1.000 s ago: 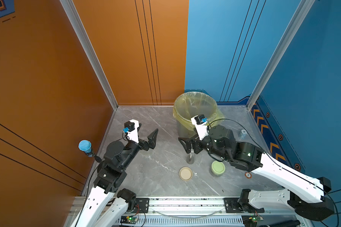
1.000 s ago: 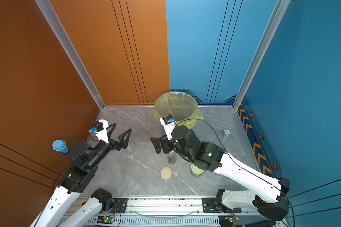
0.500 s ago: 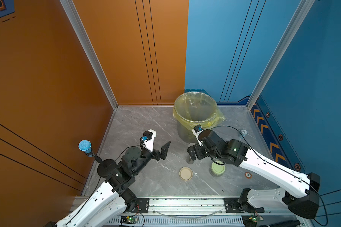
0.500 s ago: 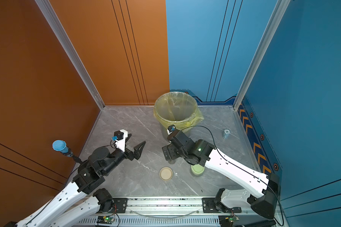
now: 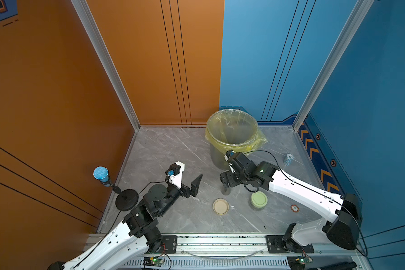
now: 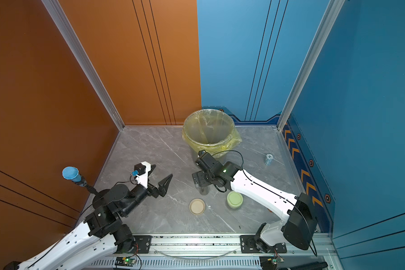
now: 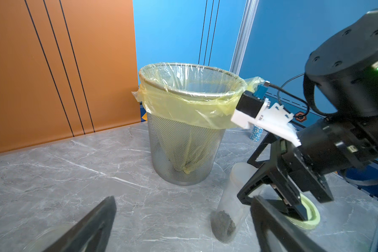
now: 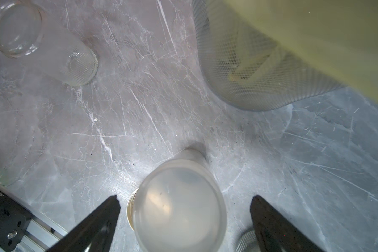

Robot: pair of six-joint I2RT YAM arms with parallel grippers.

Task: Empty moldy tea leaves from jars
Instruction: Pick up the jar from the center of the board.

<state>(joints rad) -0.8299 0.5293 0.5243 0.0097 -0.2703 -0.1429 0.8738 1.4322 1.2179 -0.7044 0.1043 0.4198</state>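
The grey, marble-veined bench (image 5: 164,149) is boxed in by orange panels from 9 to 12 o'clock and blue panels from 12 to 3. An aluminium rail runs along its 6 o'clock edge. The widest bare stretch lies from 9 to 11 o'clock, while the line from 12 to 6 is crowded. At 12 o'clock stands a round wire-mesh bin (image 7: 183,157) lined with a thin, crinkled yellow bag (image 7: 190,107) folded over its rim. A small blue-and-white chip stack (image 5: 289,159) stands alone near the 3 o'clock edge.

Two lidded jars stand toward 6 o'clock, and a clear, open one stands apart by the left gripper. The tall jar (image 7: 229,196) is a clear, narrow cylinder with a cloudy whitish lid (image 8: 179,205). The tea leaves (image 7: 223,222) lie at its bottom as a small, dark, crumbly clump. Close by at its 6 o'clock lies a loose beige lid (image 5: 220,206). Between its 3 and 4 o'clock sits the short green-lidded jar (image 5: 258,199).

The right gripper (image 8: 184,197) hangs straight over the tall jar. Its black fingers (image 8: 96,222) are released, one on either side of the lid with a gap showing on each side. The left gripper (image 6: 163,170) hovers at the tall jar's 9 o'clock, well apart from it, with its fingers spread and empty.
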